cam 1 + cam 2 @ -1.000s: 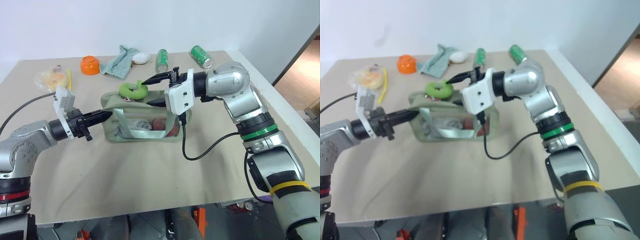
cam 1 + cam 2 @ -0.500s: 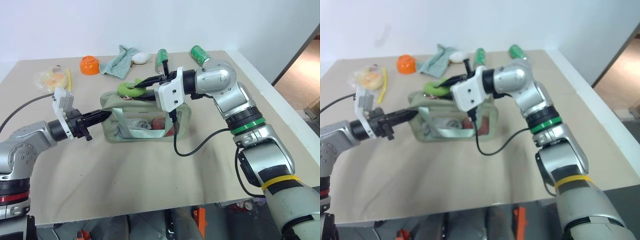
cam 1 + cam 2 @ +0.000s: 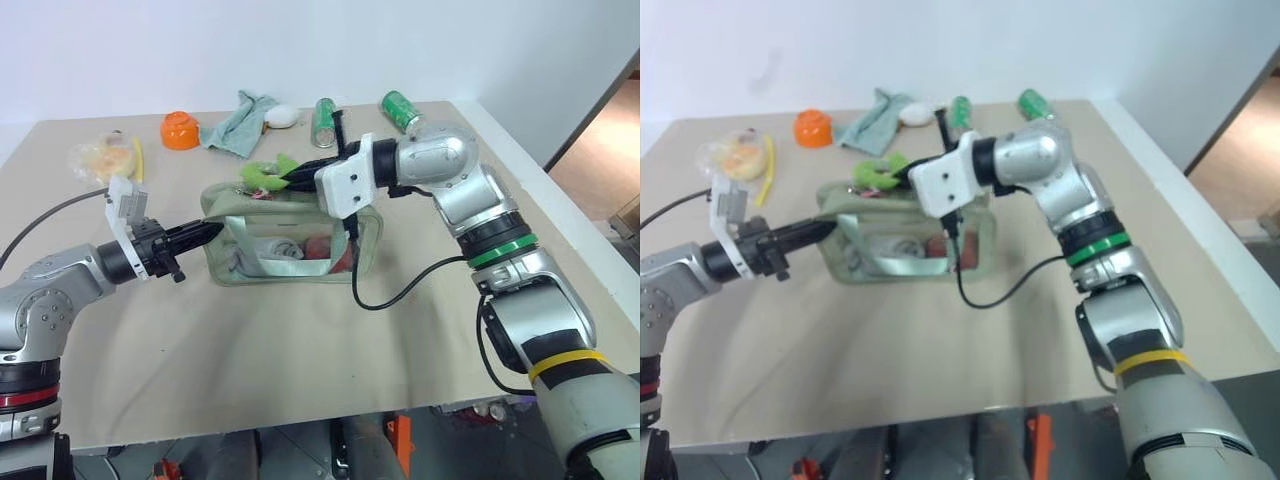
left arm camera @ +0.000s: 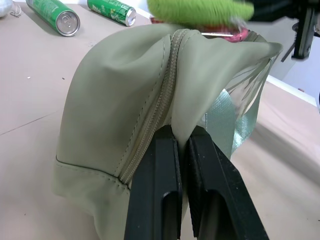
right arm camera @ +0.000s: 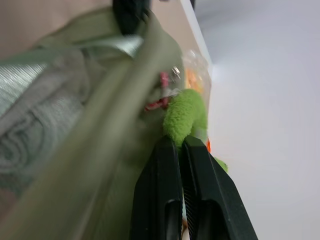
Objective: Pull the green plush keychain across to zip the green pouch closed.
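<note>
The beige table (image 3: 300, 370) carries the green pouch (image 3: 290, 250), cans (image 3: 324, 120), rag (image 3: 235, 125), bowl (image 3: 180, 130).

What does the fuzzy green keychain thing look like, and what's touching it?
The green plush keychain is a small, bright lime-green fuzzy piece, squashed and bent rather than round. It sits at the top of the green pouch, toward the pouch's left end. A pinkish-red bit and a small metal clasp join it to the zipper line. The right gripper is shut on the plush, pinching it between its black fingers.
</note>
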### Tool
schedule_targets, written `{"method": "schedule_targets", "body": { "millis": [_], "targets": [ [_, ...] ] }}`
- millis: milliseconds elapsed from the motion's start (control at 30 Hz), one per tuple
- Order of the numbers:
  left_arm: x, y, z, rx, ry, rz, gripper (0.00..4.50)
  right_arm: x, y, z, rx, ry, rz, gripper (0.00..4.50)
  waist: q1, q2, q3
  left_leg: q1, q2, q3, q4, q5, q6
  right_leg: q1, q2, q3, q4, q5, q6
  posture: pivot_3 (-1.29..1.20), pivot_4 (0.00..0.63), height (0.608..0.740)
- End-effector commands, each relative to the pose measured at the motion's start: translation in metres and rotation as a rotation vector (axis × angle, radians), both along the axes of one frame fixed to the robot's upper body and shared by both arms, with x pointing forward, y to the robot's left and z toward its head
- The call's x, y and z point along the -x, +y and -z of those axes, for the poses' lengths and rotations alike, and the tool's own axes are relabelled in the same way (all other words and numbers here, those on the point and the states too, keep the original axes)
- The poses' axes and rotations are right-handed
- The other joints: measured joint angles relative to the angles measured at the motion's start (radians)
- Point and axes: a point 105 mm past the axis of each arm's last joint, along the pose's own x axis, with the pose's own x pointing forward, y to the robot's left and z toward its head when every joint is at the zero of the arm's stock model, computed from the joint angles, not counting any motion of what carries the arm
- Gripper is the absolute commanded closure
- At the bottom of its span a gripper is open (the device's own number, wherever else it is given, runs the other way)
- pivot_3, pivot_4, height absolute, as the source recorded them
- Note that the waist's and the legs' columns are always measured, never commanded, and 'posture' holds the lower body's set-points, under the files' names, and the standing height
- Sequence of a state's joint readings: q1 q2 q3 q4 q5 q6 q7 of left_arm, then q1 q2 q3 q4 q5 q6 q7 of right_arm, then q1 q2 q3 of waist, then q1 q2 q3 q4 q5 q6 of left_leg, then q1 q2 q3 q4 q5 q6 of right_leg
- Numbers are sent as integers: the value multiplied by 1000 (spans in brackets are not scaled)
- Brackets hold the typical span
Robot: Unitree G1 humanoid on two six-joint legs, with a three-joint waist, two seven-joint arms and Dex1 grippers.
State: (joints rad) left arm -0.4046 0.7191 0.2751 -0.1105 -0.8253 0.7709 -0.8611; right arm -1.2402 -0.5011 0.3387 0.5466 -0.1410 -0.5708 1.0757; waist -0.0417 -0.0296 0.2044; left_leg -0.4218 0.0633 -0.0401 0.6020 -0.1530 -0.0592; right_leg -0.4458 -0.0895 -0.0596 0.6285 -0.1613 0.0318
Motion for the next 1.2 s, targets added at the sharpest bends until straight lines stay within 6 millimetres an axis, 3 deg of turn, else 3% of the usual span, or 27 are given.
{"method": "schedule_targets", "body": {
  "millis": [33,267,433,667,767,867,967,1033,1200],
  "targets": [
    [-1,0,-6,3,-25,5,4500,5,-21,-35,-70,-71,38,4464,0,0,0,0,0,0,0,0,0,0,0,0,0,0,0,0,150,740],
    [-5,-4,-8,5,-25,24,4500,-5,-61,-54,-59,-146,195,4464,2,0,0,0,0,0,0,0,0,0,0,0,0,0,0,0,150,740],
    [-6,-4,-8,4,-26,29,4500,-12,-90,-53,-38,-179,308,4464,7,0,0,0,0,0,0,0,0,0,0,0,0,0,0,0,150,740],
    [-5,-3,-9,6,-30,28,4500,-24,-158,2,110,-57,567,4464,20,0,0,0,0,2,1,0,0,0,0,2,-1,0,1,0,150,740],
    [-3,-3,-10,7,-30,28,4500,-33,-210,38,191,-39,764,4464,20,0,0,1,0,5,0,0,0,-1,0,4,-1,0,1,0,150,740],
    [-3,-3,-10,7,-28,27,4500,-35,-229,67,222,-12,826,4464,19,0,0,1,0,7,1,0,0,-1,0,6,-1,1,2,0,150,740],
    [-2,-3,-10,6,-27,26,4500,-35,-234,96,247,17,843,4464,19,0,0,2,0,9,1,0,0,-2,0,8,-1,2,3,0,150,740],
    [-2,-2,-10,7,-26,25,4500,-35,-227,113,249,40,821,4464,19,-1,0,1,0,9,2,0,0,-2,0,8,-1,2,3,0,150,740],
    [-1,-3,-10,9,-25,23,4500,-26,-178,157,221,138,682,4464,18,-3,0,4,0,9,3,0,0,2,0,9,-1,2,4,0,150,740]
  ]
}}
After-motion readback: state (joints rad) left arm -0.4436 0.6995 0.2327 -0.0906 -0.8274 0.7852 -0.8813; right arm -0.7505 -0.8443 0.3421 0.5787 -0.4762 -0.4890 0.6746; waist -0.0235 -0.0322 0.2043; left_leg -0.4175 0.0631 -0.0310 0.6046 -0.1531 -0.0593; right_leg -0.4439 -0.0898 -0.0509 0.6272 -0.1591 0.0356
